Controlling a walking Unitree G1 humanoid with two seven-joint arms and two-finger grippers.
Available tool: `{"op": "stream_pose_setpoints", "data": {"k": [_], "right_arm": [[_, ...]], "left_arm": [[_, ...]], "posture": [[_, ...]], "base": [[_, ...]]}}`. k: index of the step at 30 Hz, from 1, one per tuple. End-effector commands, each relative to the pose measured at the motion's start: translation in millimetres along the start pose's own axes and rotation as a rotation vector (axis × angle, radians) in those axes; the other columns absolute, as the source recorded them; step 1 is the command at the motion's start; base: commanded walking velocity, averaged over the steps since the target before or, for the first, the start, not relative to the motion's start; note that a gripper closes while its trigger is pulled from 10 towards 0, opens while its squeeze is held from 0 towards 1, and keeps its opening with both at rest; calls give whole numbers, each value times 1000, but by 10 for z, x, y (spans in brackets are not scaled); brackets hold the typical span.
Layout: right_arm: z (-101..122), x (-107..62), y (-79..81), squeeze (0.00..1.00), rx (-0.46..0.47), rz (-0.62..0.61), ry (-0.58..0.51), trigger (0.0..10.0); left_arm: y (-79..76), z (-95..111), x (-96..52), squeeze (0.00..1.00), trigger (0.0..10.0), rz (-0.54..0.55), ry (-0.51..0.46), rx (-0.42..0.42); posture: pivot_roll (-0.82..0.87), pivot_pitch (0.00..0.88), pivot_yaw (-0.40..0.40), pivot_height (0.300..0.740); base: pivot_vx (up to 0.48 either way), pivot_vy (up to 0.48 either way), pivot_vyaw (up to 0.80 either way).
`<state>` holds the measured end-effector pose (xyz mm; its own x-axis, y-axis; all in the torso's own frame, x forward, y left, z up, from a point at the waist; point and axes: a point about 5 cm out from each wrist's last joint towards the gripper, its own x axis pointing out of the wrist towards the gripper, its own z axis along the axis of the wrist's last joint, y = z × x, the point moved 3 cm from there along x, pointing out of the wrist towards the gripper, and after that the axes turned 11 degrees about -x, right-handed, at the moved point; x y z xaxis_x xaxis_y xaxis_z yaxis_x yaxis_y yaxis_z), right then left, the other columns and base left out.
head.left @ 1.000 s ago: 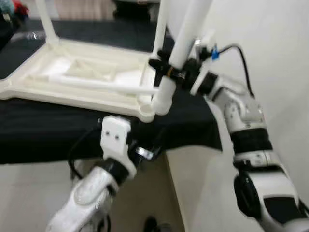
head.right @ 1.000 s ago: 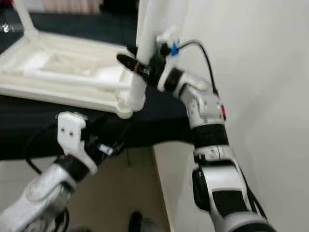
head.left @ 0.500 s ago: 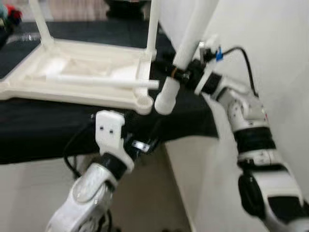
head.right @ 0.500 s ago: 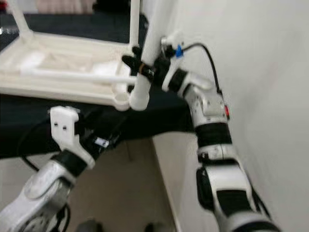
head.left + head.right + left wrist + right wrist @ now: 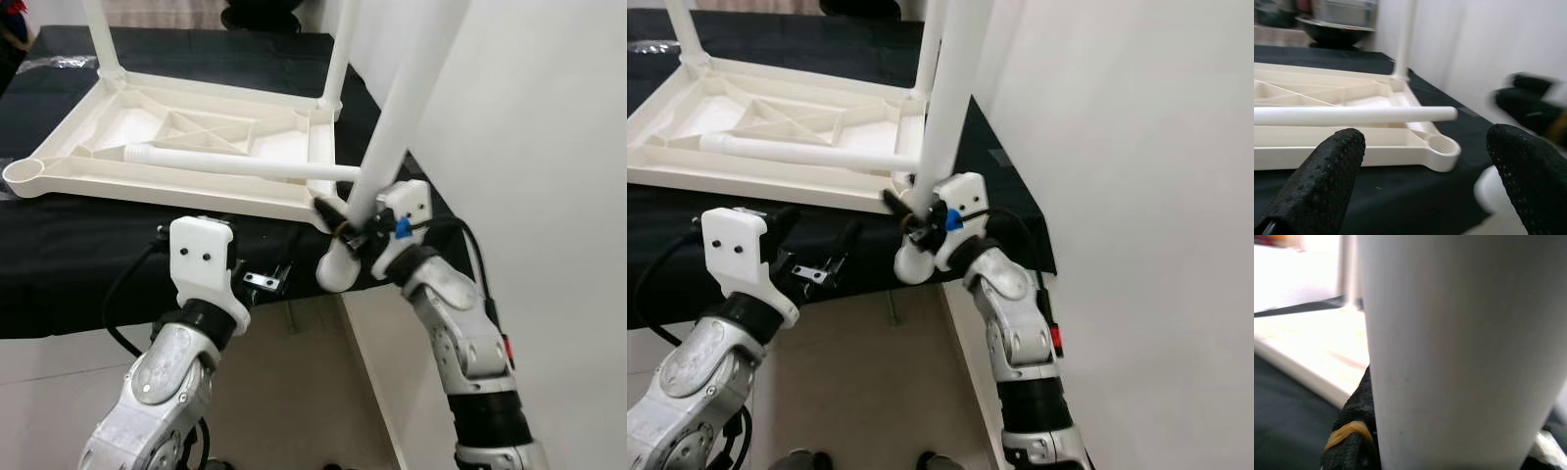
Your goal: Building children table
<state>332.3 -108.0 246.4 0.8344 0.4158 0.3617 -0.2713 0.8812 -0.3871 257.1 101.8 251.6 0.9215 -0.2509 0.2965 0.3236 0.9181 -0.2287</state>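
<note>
The white children's table top (image 5: 59, 181) lies upside down on a black-covered surface. Two legs stand upright in its far corners (image 5: 98, 34) (image 5: 341, 49). A loose white leg (image 5: 235, 166) lies across the underside. My right gripper (image 5: 345, 223) is shut on another white leg (image 5: 392, 137), which tilts up to the right. That leg's lower end (image 5: 336, 269) hangs just past the front right corner socket (image 5: 1442, 145), beyond the surface's edge. My left gripper (image 5: 1425, 171) is open with nothing in it, below the front edge and facing that corner.
A white wall (image 5: 549, 147) runs close along the right, by my right arm. The black cloth (image 5: 59, 264) hangs over the front edge above beige floor (image 5: 294, 392). A dark bowl (image 5: 1334, 29) sits at the far back.
My right gripper has come down and toward me with the leg, and the leg's lower end has dropped from beside the corner socket to below the edge. The camera has shifted too.
</note>
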Motion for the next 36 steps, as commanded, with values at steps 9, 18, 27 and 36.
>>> {"op": "stream_pose_setpoints", "data": {"k": [9, 18, 27, 36], "right_arm": [[-1, -188, -11, 0, -34, -141, 51, 10000], [76, -132, 106, 0, 1, -115, 34, 10000], [117, -77, 85, 0, -34, -137, 30, 10000], [122, -61, 35, 0, -14, -150, 23, 10000]], "left_arm": [[80, 38, -14, 0, 10000, 79, -33, 84], [18, 18, -2, 0, 10000, 78, -37, 92], [3, 72, 32, 0, 10000, 87, -58, 114], [14, 138, 102, 0, 10000, 94, -91, 124]], "posture": [[27, 183, -129, 740], [19, 183, -124, 740], [20, 185, -122, 740], [21, 184, -116, 740]], "base": [[0, 0, 0], [0, 0, 263], [0, 0, 605], [139, 0, 0]]}}
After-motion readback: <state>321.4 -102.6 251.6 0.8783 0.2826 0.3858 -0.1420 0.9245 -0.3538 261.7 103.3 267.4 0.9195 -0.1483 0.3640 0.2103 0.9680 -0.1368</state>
